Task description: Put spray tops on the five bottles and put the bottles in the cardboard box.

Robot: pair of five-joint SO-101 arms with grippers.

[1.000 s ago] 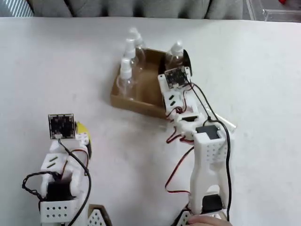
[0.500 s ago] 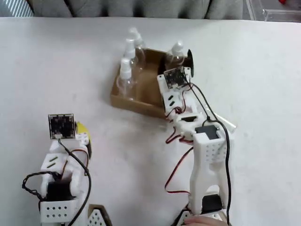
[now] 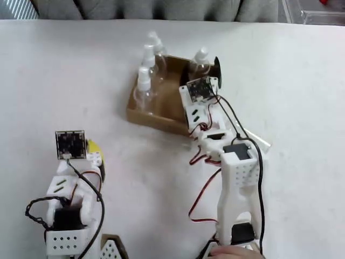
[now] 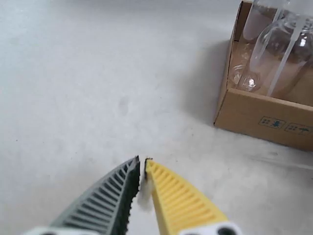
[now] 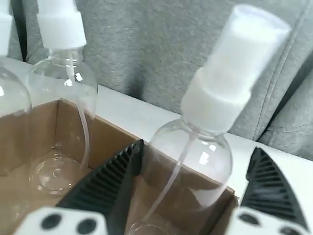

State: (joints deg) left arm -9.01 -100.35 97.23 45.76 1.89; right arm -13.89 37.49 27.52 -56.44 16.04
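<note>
— What changed at the brown cardboard box [image 3: 153, 116]?
— The right gripper [image 5: 198, 146] has spread apart. The clear round spray-topped bottle [image 5: 210, 117] stands free in the box's corner (three other bottles [image 3: 144, 86] stand alongside).
— And the left gripper [image 4: 143, 164]?
— Pinched together, empty, over the white table [image 4: 73, 73].

White table [image 3: 64, 70], grey fabric [image 3: 161, 9] behind

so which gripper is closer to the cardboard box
Right. The right gripper is at the edge of the cardboard box, open around a bottle standing inside; the left gripper is shut over the table, apart from it.
</note>
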